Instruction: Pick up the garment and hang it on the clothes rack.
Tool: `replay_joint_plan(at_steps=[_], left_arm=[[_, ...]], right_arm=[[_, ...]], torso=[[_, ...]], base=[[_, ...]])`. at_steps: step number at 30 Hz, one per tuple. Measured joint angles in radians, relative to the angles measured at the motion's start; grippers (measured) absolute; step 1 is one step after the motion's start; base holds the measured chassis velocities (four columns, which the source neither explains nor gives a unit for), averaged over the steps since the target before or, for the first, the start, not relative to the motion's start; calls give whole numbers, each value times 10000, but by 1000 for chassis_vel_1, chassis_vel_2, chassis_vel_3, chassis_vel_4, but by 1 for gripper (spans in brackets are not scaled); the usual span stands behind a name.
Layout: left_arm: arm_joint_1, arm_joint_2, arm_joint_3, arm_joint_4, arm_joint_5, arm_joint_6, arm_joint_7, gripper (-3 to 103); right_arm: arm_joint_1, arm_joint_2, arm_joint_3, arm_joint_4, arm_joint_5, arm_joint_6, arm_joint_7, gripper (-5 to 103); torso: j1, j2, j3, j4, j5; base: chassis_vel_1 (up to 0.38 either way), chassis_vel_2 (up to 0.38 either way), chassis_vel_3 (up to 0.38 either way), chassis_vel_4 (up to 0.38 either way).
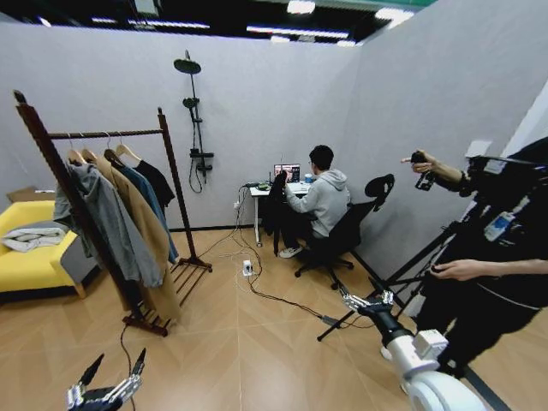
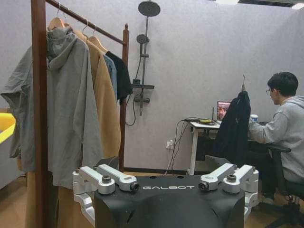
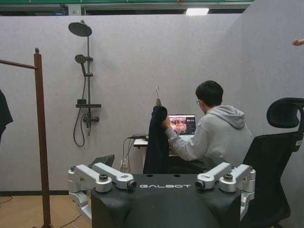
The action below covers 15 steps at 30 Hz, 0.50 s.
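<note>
The garment [image 1: 276, 204], a long black jacket on a hanger with a metal hook, hangs upright beside the white desk at the far wall; a seated person's hand holds it. It also appears in the wrist views, garment [image 2: 235, 130] and garment [image 3: 156, 142]. The clothes rack [image 1: 171, 180], dark wood with knob-topped posts, stands on the left and carries several garments; its post [image 2: 39, 104] is close to the left wrist camera. My left gripper [image 1: 120, 355] is low at the front left, open and empty. My right gripper [image 1: 368, 297] is low on the right, open and empty, far from the jacket.
A yellow sofa [image 1: 30, 257] sits behind the rack. Cables and a power strip [image 1: 247, 268] run across the wooden floor. A shower stand [image 1: 195, 128] stands at the back wall. An office chair [image 1: 347, 231] and a standing person with a tripod [image 1: 479, 248] fill the right side.
</note>
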<state>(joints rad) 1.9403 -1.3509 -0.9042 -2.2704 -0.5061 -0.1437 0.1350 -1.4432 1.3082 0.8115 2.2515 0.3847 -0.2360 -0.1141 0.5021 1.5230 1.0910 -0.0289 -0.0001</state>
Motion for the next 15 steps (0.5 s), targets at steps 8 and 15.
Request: replay_joint_plan(at_steps=[8,15], left_arm=[[0,0,0,0,0,0,-1,100],[0,0,0,1,-1,0,-2,100]], right_arm=[[-5,-37,-7,40,0,2,-12,100],[-69,-34,8,115,-21,-1,-68,100]], torso=[[-2,1,-1,1,-1],[4,-3,2,2,-6]], base=[[-281,311,291,-283],[-317,389,407,-324]])
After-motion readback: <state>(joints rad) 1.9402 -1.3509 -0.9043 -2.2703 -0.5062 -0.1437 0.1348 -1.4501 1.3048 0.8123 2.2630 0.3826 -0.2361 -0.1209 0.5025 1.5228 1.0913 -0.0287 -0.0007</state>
